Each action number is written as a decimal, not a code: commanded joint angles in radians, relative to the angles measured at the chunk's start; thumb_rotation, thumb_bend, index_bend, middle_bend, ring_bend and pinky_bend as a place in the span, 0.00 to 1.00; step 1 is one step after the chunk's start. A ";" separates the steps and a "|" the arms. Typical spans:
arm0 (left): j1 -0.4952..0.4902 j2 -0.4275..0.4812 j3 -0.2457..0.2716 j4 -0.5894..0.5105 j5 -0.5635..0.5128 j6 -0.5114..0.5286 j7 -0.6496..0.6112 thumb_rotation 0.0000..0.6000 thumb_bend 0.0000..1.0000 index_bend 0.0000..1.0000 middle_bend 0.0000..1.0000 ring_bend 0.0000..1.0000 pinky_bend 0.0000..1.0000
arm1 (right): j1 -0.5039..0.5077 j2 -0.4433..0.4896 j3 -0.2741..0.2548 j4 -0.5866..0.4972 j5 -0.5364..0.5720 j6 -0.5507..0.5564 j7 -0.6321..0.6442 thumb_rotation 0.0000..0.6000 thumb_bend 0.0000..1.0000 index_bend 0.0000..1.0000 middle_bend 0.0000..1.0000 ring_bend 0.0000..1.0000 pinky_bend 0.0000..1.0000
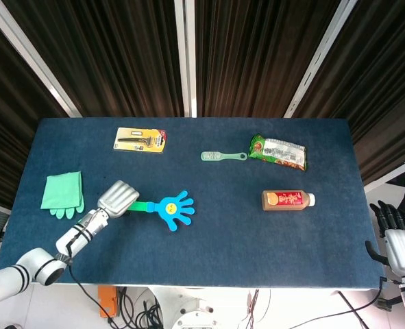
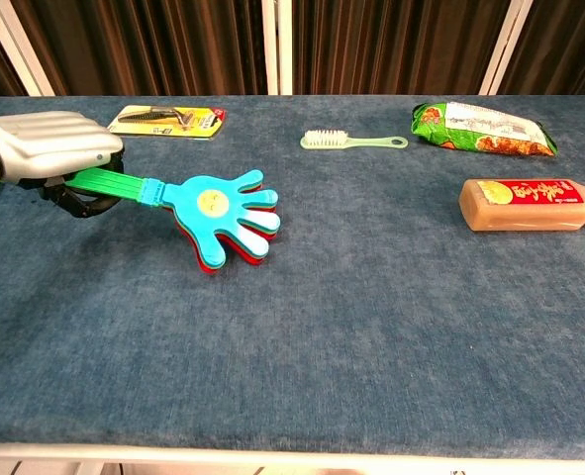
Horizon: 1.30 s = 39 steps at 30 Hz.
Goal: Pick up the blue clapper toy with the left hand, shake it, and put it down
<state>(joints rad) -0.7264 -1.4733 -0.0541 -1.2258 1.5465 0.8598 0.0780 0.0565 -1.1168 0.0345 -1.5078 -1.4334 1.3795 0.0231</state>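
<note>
Left hand (image 2: 49,142) grips the blue clapper toy (image 2: 223,215) by its green handle, over the worktop's (image 2: 371,327) left-centre part

1. The head view looks steeply down from high above the near edge, taking in the whole blue table (image 1: 209,247) with dark curtains beyond.
2. The chest view sits low and close at the near edge, looking across the table (image 2: 371,346) toward the curtains.
3. Both views share the green brush (image 1: 223,156) (image 2: 351,142), snack bag (image 1: 279,152) (image 2: 482,130) and bottle (image 1: 288,199) (image 2: 530,203).
</note>
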 commanded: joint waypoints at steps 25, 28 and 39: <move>0.076 -0.067 -0.115 -0.014 -0.034 0.291 -0.804 1.00 0.61 1.00 1.00 1.00 1.00 | 0.002 0.002 -0.002 -0.013 -0.004 0.000 -0.013 1.00 0.30 0.00 0.02 0.00 0.00; 0.035 -0.070 -0.025 0.111 0.102 0.278 -0.529 1.00 0.61 1.00 1.00 1.00 1.00 | 0.003 0.002 -0.001 -0.010 0.001 -0.004 -0.012 1.00 0.30 0.00 0.02 0.00 0.00; -0.039 0.038 0.016 -0.063 -0.029 -0.073 0.003 1.00 0.61 1.00 1.00 1.00 1.00 | 0.001 0.001 -0.004 -0.002 0.008 -0.011 -0.003 1.00 0.30 0.00 0.02 0.00 0.00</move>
<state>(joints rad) -0.7316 -1.4720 -0.0642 -1.2407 1.5636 0.8878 -0.0229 0.0576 -1.1166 0.0305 -1.5098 -1.4262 1.3682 0.0202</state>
